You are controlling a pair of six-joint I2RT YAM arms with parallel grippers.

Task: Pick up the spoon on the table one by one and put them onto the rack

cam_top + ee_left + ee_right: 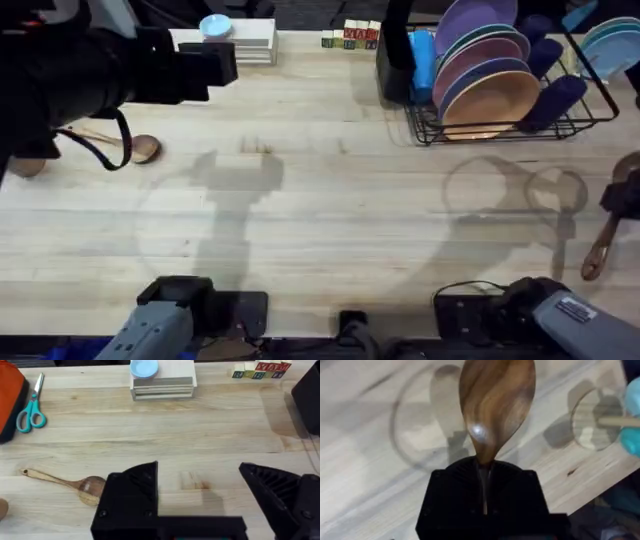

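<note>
One wooden spoon (pixel 143 148) lies on the table (pixel 320 220) at the far left, its bowl (pixel 91 489) pointing toward the middle. My left gripper (pixel 200 497) hovers above the table just right of that spoon, open with nothing between its fingers. A second wooden spoon (pixel 495 405) is clamped by its neck in my right gripper (pixel 485 467), the bowl sticking out past the fingertips. This right gripper (pixel 620 200) hangs at the table's right edge, the spoon's handle (pixel 598 250) trailing toward the front. The black wire rack (pixel 590 115) with plates stands at the back right.
Teal-handled scissors (pixel 30 412) and an orange object (pixel 9 400) lie at the far left. A white stacked stand (pixel 250 42) and small blocks (pixel 350 36) sit along the back edge. A tall black utensil holder (pixel 395 50) stands at the rack's left end.
</note>
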